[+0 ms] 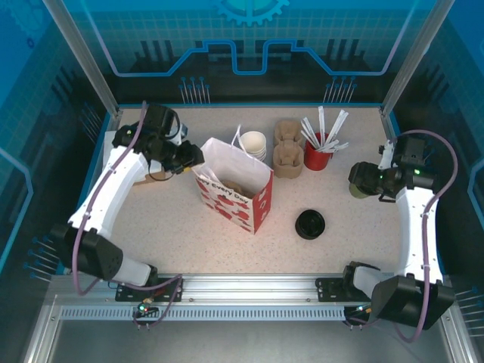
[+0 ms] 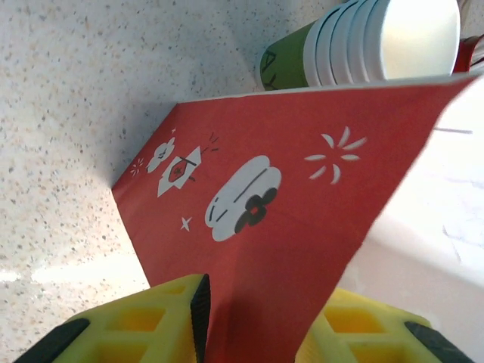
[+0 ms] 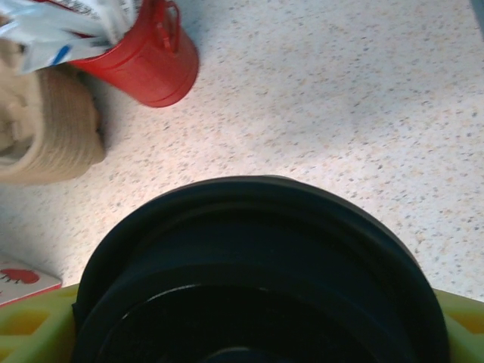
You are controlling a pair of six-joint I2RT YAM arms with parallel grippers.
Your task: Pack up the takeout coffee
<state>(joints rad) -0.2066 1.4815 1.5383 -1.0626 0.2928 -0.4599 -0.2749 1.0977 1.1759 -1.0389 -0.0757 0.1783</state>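
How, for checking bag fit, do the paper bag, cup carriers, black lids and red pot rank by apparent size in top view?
1. red paper bag
2. cardboard cup carriers
3. black lids and red pot: look alike, unranked.

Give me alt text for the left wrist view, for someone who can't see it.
Yellow fingers of the left hand straddle the wall of a red paper bag with white prints. Beyond it, a stack of cups sits on the speckled table.

The bag (image 1: 234,185) stands in the middle of the table (image 1: 355,227), stacked cups (image 1: 253,144) behind it, carriers (image 1: 288,147) then bucket (image 1: 318,157) to their right, lids (image 1: 310,224) front right, the takeout coffee (image 3: 257,265) in the right hand (image 1: 363,181).
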